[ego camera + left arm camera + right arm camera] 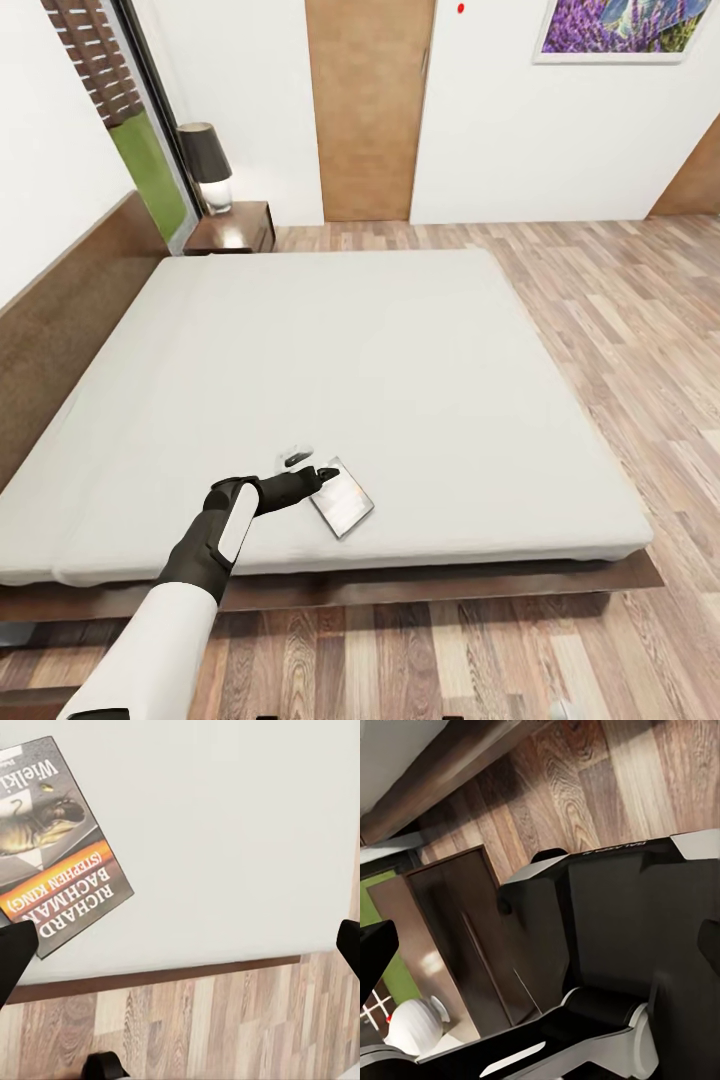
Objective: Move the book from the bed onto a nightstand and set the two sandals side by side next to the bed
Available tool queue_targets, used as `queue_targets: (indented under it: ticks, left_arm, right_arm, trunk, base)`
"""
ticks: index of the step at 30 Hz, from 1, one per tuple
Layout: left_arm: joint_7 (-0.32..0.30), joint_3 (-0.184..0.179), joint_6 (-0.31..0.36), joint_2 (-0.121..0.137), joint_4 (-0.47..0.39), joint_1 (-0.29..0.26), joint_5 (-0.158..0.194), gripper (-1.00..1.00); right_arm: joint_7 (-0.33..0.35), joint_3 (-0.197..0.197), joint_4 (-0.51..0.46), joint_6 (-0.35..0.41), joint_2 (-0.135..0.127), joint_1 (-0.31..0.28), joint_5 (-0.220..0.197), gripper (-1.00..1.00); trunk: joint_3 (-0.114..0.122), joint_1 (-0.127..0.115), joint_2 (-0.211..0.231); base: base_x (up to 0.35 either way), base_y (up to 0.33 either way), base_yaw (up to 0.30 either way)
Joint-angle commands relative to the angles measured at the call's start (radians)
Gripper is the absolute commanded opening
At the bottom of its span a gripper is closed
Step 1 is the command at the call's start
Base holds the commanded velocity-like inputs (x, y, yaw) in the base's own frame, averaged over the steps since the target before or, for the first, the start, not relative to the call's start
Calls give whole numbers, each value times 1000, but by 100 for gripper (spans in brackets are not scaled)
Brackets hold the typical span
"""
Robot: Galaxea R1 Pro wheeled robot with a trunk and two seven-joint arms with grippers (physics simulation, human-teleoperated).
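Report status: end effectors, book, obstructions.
Left end effector open at the book, not gripping. Right end effector open, near floor. Book flat on bed. Nightstand far.

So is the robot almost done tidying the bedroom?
Not yet, nothing looks finished. The book is on the bed, near its front edge. The left gripper is open and reaching right beside the book, not holding it. The nightstand with the lamp has no book. The sandals come after.
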Motion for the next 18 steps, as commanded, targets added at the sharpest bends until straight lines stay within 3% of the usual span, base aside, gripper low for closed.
queue_targets:
  ticks: [1,8,18]
  left_arm:
    - [-4,5,7,-1,0,-1,-1,100]
    - [-4,5,7,-1,0,-1,-1,100]
    - [-4,5,7,-1,0,-1,-1,100]
  right_arm:
    - [5,-9,-1,6,0,-1,10,100]
    - [5,-9,-1,6,0,-1,10,100]
    - [5,-9,-1,6,0,-1,10,100]
  trunk:
    - [-2,1,-2]
    - [-2,1,-2]
    - [-2,1,-2]
  base:
    - [79,0,0]
    - [198,0,0]
    - [68,0,0]
